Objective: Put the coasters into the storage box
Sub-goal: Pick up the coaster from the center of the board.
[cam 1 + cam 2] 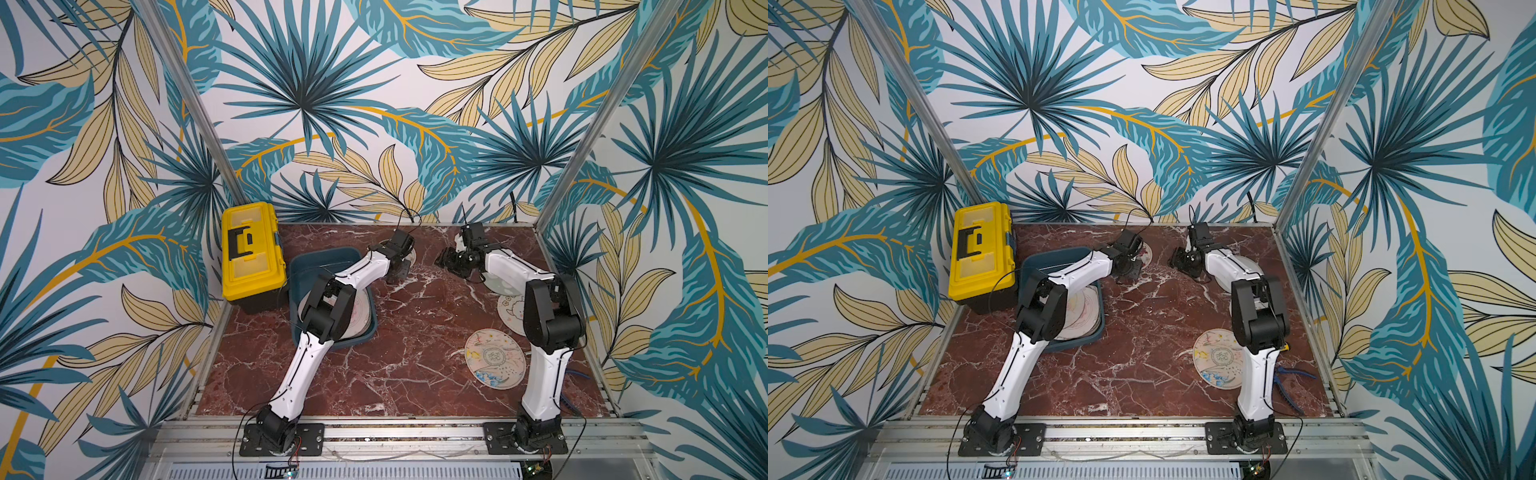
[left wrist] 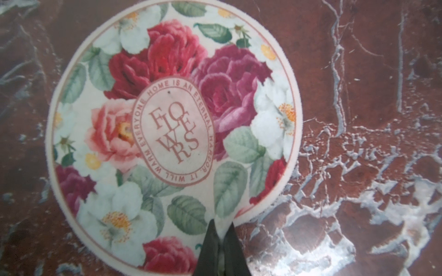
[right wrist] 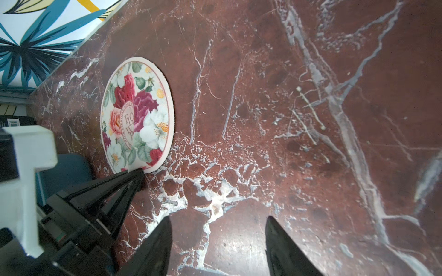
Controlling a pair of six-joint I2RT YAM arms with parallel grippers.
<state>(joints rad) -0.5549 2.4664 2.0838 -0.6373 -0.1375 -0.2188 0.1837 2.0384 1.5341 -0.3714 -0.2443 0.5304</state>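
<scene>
A round coaster [image 2: 172, 133] printed with red and pink roses lies flat on the marble at the back of the table. My left gripper [image 2: 221, 221] is shut on its rim, the two fingertips pinching the edge; the right wrist view shows the same pinch on that coaster [image 3: 137, 114]. In both top views the left wrist hides most of it [image 1: 410, 257]. The dark teal storage box [image 1: 324, 257] sits behind the left arm with coasters [image 1: 365, 309] inside. My right gripper [image 3: 218, 218] hovers open over bare marble, to the right of the rose coaster. A cream coaster [image 1: 494, 359], a sheep-print coaster [image 1: 510, 309] and a pale green coaster [image 1: 498, 286] lie on the right.
A yellow toolbox [image 1: 251, 253] stands at the back left, touching the storage box's left side. Blue-handled pliers [image 1: 1291, 374] lie near the right arm's base. Metal frame posts rise at both back corners.
</scene>
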